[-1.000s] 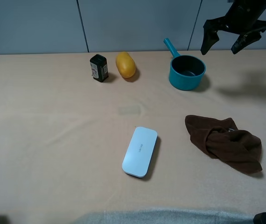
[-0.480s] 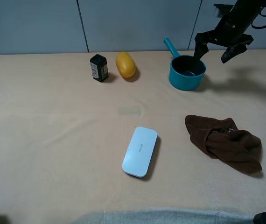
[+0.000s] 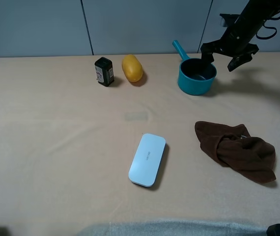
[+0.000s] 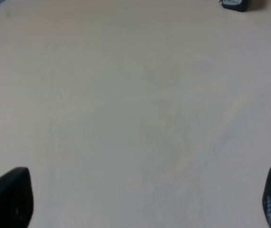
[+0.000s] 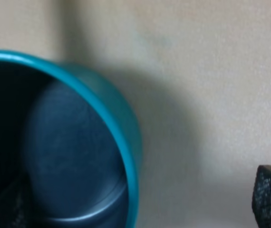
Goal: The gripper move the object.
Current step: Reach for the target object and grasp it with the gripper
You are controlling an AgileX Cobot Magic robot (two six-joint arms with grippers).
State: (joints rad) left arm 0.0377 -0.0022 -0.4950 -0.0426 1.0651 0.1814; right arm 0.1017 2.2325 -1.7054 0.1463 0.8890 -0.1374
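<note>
While my right gripper (image 3: 220, 62) hangs spread wide, prongs straddling the right-hand wall of the teal saucepan (image 3: 196, 79) at the table (image 3: 56, 128)'s far side, the pan's handle (image 3: 180, 48) points back-left, away from it. Right arm's clearly nearer. Count: one saucepan, one white case (image 3: 148, 160), one brown cloth (image 3: 236, 150).

- Ext high: looking down from front edge over whole table (image 3: 56, 147), far back.
- L wrist: pointing down at bare table, fairly near; sharing that surface w/ ext view.
- R wrist: sitting v. close on teal saucepan (image 5: 128, 128) rim; sharing it w/ ext view.
</note>
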